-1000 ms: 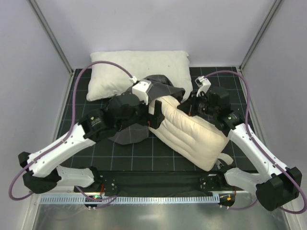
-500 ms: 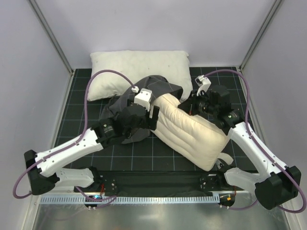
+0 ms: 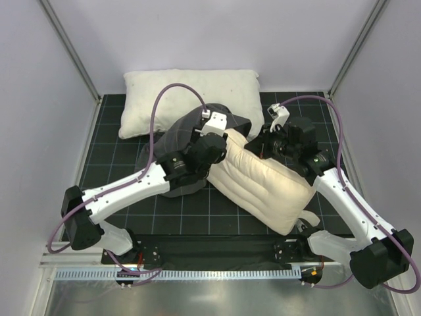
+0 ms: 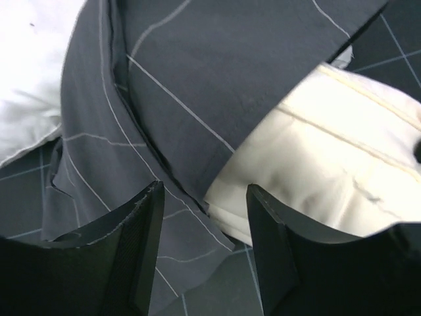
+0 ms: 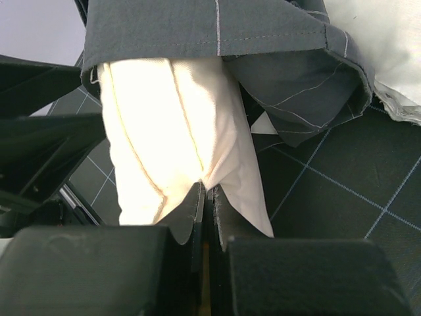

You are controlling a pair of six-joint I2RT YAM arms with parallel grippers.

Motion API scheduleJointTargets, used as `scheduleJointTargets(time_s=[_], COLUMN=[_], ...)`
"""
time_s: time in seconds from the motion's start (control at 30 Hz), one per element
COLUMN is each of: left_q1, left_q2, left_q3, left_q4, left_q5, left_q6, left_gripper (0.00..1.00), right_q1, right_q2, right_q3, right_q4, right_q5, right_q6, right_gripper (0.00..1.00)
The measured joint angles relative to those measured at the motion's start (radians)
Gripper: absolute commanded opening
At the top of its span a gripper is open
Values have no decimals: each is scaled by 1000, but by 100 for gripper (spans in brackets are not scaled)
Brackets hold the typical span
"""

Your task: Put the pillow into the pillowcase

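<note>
The cream quilted pillow point(image 3: 263, 187) lies diagonally on the mat, its far end tucked under the dark grey grid-patterned pillowcase point(image 3: 181, 135). My right gripper point(image 3: 262, 146) is shut on a fold of the pillow point(image 5: 177, 125) near the pillowcase mouth point(image 5: 217, 29). My left gripper point(image 3: 214, 146) is open and empty, hovering over the pillowcase edge point(image 4: 164, 99) where it overlaps the pillow point(image 4: 335, 138); both fingers point(image 4: 141, 243) stand apart above the cloth. The bear print is hidden.
A larger plain white pillow point(image 3: 191, 95) lies at the back of the black grid mat point(image 3: 118, 155). Grey walls enclose both sides. The arm bases and a metal rail point(image 3: 210, 273) run along the near edge.
My left arm has swung right and forward, bringing its open gripper over the pillowcase edge beside the pillow. The pillowcase has spread slightly. My right gripper and the pillow have barely moved.
</note>
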Motion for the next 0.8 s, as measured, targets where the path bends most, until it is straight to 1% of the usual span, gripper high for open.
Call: scheduleJointTargets(time_s=[0.07,0.1,0.17,0.2,0.27,0.3,0.4,0.5,0.63,0.8], left_q1=[9,14,34,43,60,67,75,73,59,-6], left_q2=[18,26,38,41,51,59,82,80,55,34], left_q3=[19,28,35,37,45,53,83,93,93,128], left_q4=[-2,-2,-1,-2,-7,-9,-17,-34,-57,-69], left_q5=[-30,-38,-41,-40,-36,-34,-10,53,186,412], left_q6=[8,12,16,16,21,27,29,19,-9,-56], left_gripper=[52,46,29,13,2,0,0,0,0,0], right_q1=[0,0,0,0,0,0,0,0,0,0], right_q2=[0,0,0,0,0,0,0,0,1,3], right_q3=[0,0,0,0,0,0,0,1,4,6], right_q4=[0,0,0,0,0,0,0,0,-6,-22], right_q5=[0,0,0,0,0,-1,0,-1,-12,-22], right_q6=[0,0,0,0,0,0,0,0,0,-1], right_gripper=[4,4,4,4,4,4,4,4,4,4])
